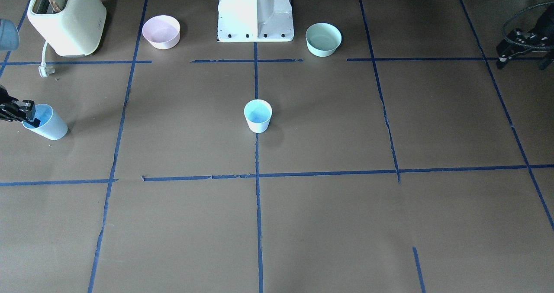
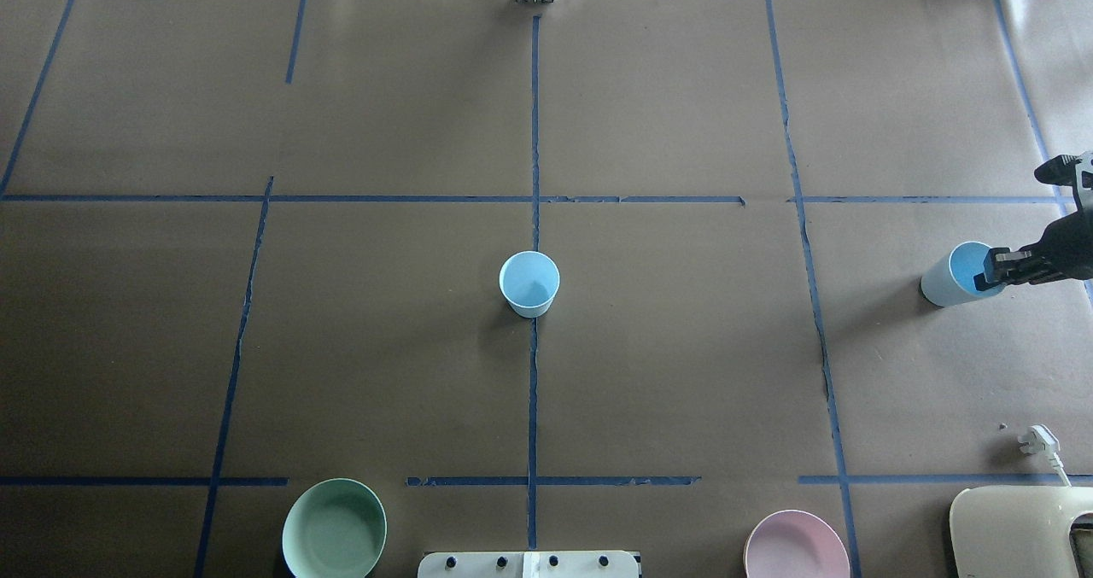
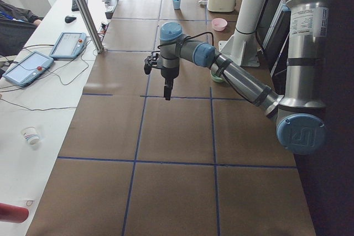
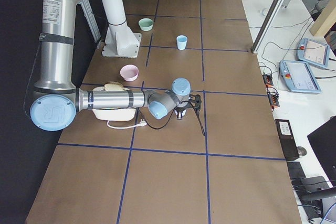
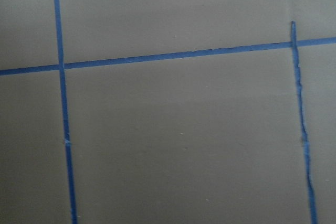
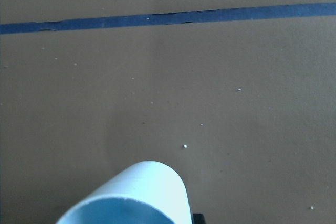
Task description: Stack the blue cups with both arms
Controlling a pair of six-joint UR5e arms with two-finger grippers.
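Note:
One blue cup (image 1: 258, 116) stands upright on the middle of the table, also in the overhead view (image 2: 529, 284). The other blue cup (image 1: 48, 123) is tilted at the table's end on my right side, also in the overhead view (image 2: 949, 277). My right gripper (image 1: 28, 113) is shut on its rim, with one finger inside and one outside. The right wrist view shows that cup's rim (image 6: 137, 196) at the bottom edge. My left gripper (image 1: 521, 53) hangs at the far left end, fingers down (image 3: 167, 91), with nothing near it. It is open.
A cream toaster (image 1: 67, 18) with its plug (image 1: 44, 70) stands near the held cup. A pink bowl (image 1: 161, 32) and a mint green bowl (image 1: 323, 39) flank the white base pedestal (image 1: 255, 14). Blue tape lines cross the brown table.

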